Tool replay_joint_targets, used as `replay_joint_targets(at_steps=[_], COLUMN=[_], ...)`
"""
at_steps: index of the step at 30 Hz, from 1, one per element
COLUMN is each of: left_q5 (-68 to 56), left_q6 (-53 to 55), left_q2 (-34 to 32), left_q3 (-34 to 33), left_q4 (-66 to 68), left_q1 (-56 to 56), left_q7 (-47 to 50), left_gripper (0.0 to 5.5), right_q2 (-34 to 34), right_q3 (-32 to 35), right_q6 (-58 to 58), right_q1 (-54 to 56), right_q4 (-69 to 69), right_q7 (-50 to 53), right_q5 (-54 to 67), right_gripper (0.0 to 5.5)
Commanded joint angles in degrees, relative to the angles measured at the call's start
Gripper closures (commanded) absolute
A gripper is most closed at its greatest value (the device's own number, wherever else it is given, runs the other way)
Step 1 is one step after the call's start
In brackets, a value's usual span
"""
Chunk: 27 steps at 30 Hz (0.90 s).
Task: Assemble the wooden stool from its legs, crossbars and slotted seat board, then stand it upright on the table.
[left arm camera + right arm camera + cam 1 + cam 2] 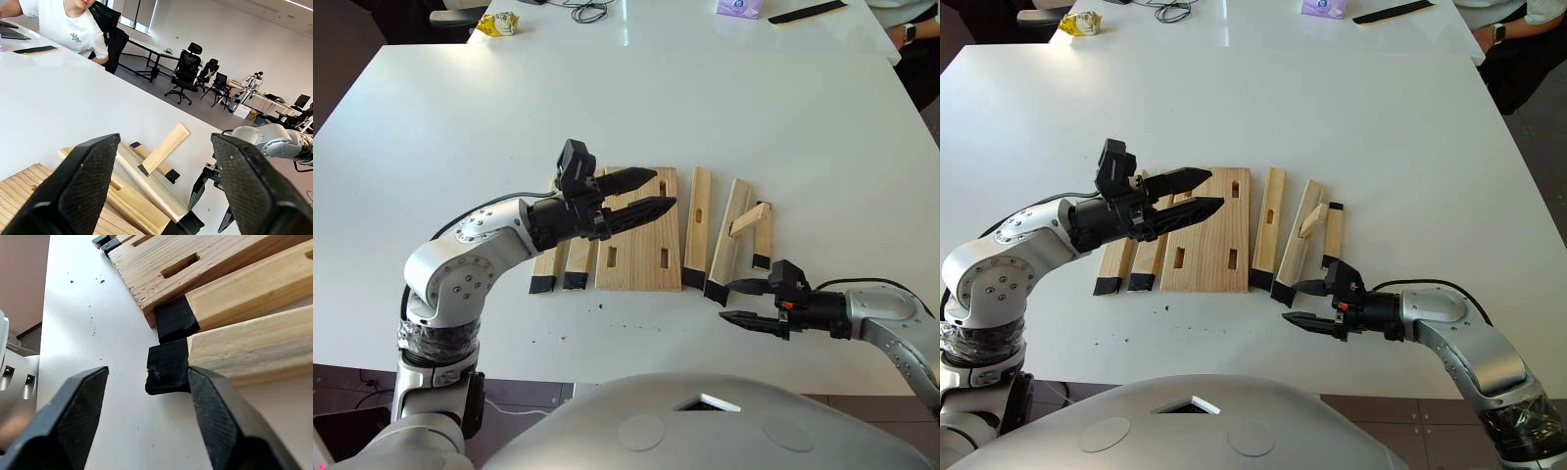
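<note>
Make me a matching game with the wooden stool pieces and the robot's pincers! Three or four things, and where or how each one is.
Things:
1 seat board
2 left pincer
3 right pincer
4 short crossbar

States:
A open, low beside the black tip of a leg
B tilted, one end raised
C lying flat, with slots
D open, above the board

Pairs: 1-C, 2-D, 3-A, 4-B

Both arms wear smooth silver-grey shells. The left arm [460, 264], at nine o'clock, has small dark screws [460, 285] ringing its elbow housing and a thin black cable [470, 211] arching over it. The left gripper [664, 189] and the right gripper [724, 301], at four o'clock, are black with tapered fingers and rough pads [88, 181].
</note>
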<state>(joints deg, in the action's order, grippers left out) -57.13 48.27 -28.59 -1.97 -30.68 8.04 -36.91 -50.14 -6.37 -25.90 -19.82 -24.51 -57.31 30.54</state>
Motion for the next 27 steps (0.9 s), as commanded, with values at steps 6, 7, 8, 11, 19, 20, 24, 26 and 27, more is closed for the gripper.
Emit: replay_joint_targets(at_steps=[6,7,8,11,19,20,24,26,27], left_q5=[-0.4,-0.5,-0.5,-0.7,-0.9,-0.8,-0.9,-1.0,-1.1], left_q6=[-0.6,-0.7,-0.8,-1.0,-1.6,-1.6,-1.5,-1.3,-1.2], left_q2=[0.4,0.5,0.6,0.9,1.1,1.1,1.2,1.0,0.9], left_q3=[-0.3,-0.4,-0.5,-0.6,-1.0,-0.9,-0.6,-0.3,-0.4], left_q4=[-1.7,-2.0,-2.3,-2.9,-3.5,-3.4,-2.7,-2.3,-2.1], left_q1=[-1.9,-2.2,-2.6,-3.4,-4.7,-4.7,-3.5,-2.8,-2.5], left_q7=[1.8,2.0,2.3,3.1,4.0,4.0,3.7,3.4,3.2], left_gripper=[2.04,2.04,2.04,2.04,2.04,2.04,2.04,2.04,2.04], right_q2=[-6.0,-6.3,-6.7,-7.4,-1.9,-1.1,2.3,3.7,4.4], right_q3=[3.8,4.3,4.7,5.5,11.8,11.5,7.8,5.8,4.6], right_q6=[4.0,4.3,4.5,5.1,-10.4,-12.0,-15.1,-14.9,-14.7], right_q1=[1.0,1.3,1.9,3.1,3.9,4.2,6.2,6.7,6.8], right_q4=[4.6,5.2,5.7,6.7,-7.6,-9.5,-11.8,-11.3,-10.7], right_q7=[-3.7,-4.2,-4.9,-5.9,1.9,2.7,6.3,7.7,8.2], right_q5=[-6.5,-6.9,-7.0,-7.9,6.9,9.1,10.9,9.6,8.8], right_gripper=[2.55,2.55,2.55,2.55,2.55,2.55,2.55,2.55,2.55])
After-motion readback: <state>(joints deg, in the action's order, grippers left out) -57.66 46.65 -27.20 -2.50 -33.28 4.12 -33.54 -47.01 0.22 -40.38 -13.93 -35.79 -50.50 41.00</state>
